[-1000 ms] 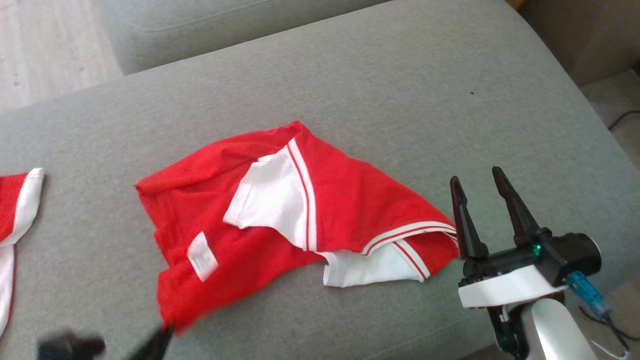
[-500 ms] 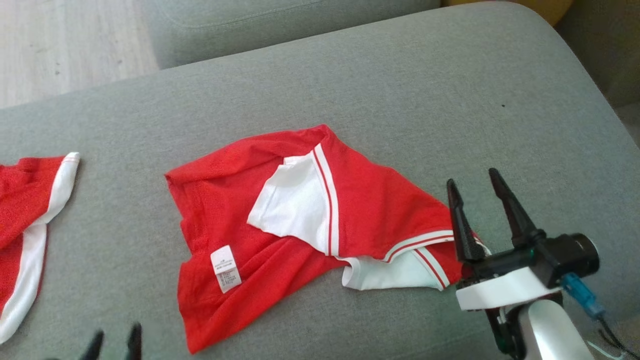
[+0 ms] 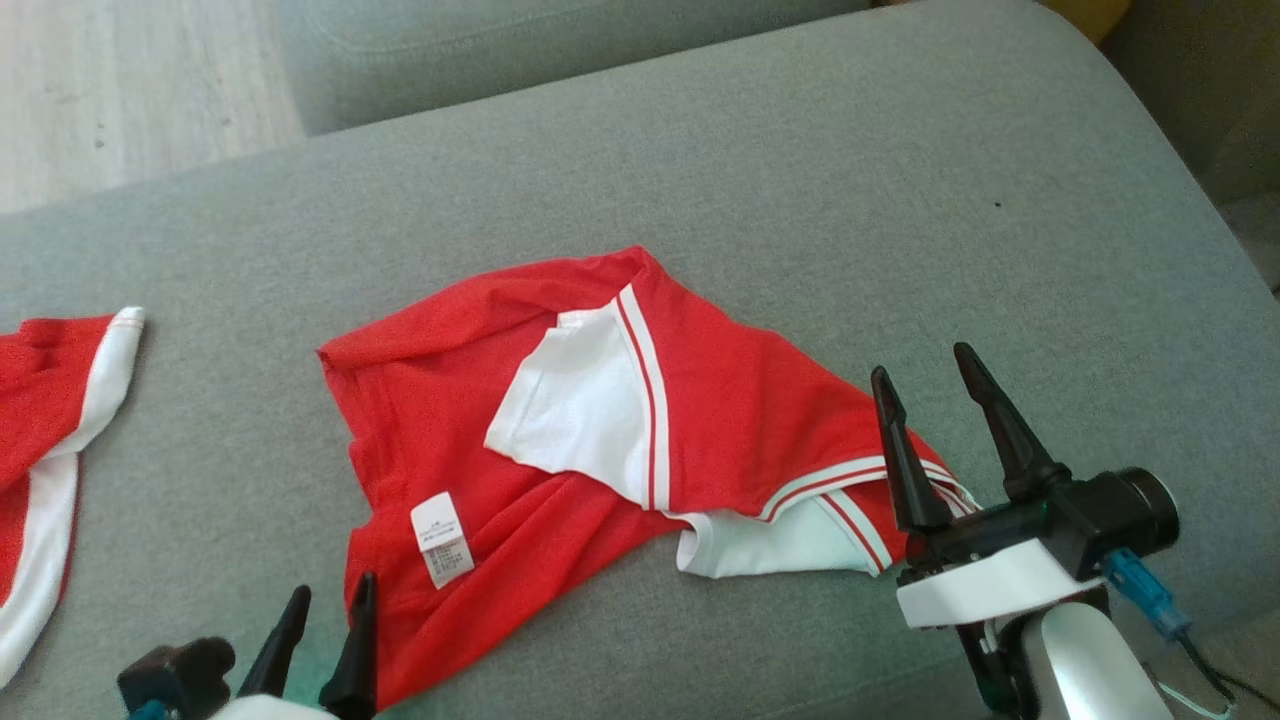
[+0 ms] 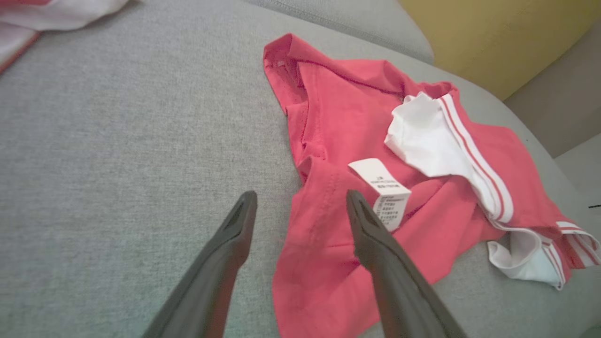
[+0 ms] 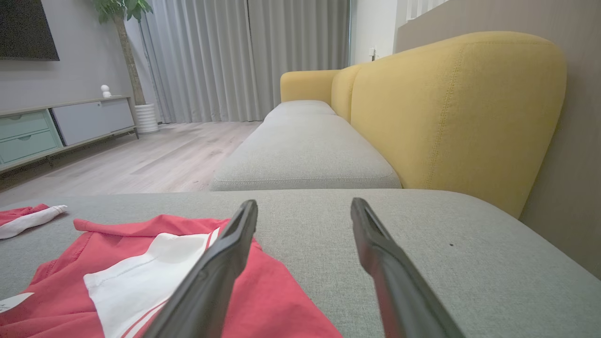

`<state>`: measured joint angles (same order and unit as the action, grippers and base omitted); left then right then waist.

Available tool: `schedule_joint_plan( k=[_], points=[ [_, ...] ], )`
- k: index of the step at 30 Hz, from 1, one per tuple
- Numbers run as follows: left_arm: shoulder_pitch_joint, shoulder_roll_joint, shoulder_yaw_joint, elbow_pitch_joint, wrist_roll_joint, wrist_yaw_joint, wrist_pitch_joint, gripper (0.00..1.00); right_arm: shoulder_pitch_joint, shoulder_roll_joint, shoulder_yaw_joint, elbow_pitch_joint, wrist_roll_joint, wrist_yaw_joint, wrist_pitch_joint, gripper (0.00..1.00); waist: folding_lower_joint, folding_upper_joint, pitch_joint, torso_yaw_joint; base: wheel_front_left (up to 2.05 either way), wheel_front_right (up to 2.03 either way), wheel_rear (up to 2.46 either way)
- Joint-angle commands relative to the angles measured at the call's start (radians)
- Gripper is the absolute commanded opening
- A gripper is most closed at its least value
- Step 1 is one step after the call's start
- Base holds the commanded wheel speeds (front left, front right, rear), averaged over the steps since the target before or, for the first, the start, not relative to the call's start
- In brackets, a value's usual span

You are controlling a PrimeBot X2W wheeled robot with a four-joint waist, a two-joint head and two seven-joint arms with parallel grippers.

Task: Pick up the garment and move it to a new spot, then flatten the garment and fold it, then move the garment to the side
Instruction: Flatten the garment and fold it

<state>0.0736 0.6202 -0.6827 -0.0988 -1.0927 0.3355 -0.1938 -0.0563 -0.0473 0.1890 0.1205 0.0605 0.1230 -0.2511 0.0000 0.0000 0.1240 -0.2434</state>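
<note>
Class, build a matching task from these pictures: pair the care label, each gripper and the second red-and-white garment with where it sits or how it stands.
Column one:
1 care label
2 left gripper
3 right gripper
4 second garment

Column two:
A open, at the middle garment's striped right corner
B at the grey cushion's far left
C white, lying on red cloth
D open, over the middle garment's near left edge

Pairs: 1-C; 2-D; 3-A; 4-B
</note>
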Motion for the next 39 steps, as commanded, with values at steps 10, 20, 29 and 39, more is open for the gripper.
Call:
schedule_joint_plan(
  k=[10, 20, 29, 39],
  points=[
    [-0.092, -0.004, 0.004, 0.093, 0.001, -0.07, 0.021, 1.0, -0.033, -0.003, 0.012, -0.032, 0.009, 0.008, -0.011, 1.0, 0.0, 0.0, 0.028, -0.013, 0.0, 0.0, 0.0],
    [-0.093, -0.015, -0.019, 0.11, -0.001, -0.091, 0.035, 0.6, -0.034, -0.003, 0.018, -0.029, 0.008, 0.008, -0.011, 1.0, 0.0, 0.0, 0.022, -0.011, 0.0, 0.0, 0.0],
    [-0.09, -0.007, -0.026, 0.092, 0.008, -0.084, 0.037, 0.0, -0.034, -0.003, 0.018, -0.027, 0.003, 0.008, -0.011, 1.0, 0.0, 0.0, 0.02, -0.016, 0.0, 0.0, 0.0],
    [-0.054, 0.123, 0.011, -0.204, 0.01, -0.039, 0.078, 0.0, -0.029, -0.003, 0.013, -0.027, 0.008, 0.008, -0.011, 1.0, 0.0, 0.0, 0.01, -0.033, 0.0, 0.0, 0.0]
  ],
)
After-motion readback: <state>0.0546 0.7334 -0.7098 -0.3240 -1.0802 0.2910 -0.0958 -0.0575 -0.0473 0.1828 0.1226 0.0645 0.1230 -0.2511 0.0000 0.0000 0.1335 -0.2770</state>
